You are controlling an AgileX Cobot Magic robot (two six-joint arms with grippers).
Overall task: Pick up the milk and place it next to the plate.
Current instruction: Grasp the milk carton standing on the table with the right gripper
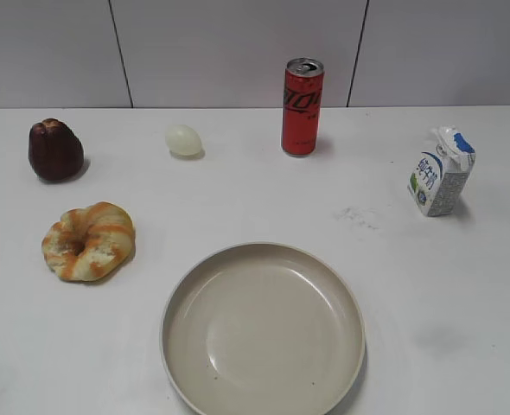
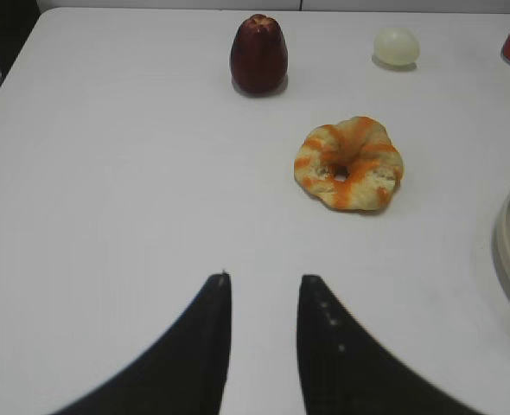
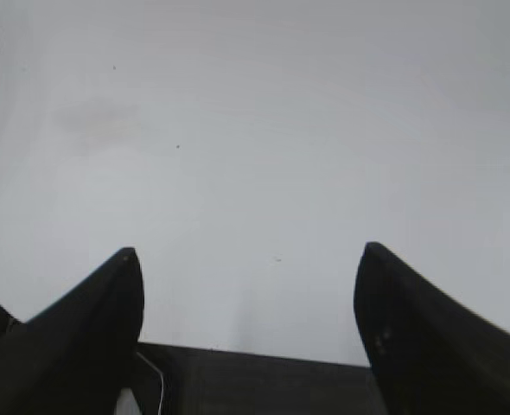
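The left fingers stand a narrow gap apart, holding nothing. The right fingers are spread wide over bare worktop, far from the milk.

Left pincer, right pincer: black, curved, tapering fingers.

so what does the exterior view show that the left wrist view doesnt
Only the exterior view shows the small white and blue milk carton, upright at far right, and the whole tall red soda can. Only the left wrist view shows the left gripper, its dark fingers slightly apart over bare table. Both show the dark red fruit, pale egg, orange-streaked ring bread and round beige plate.
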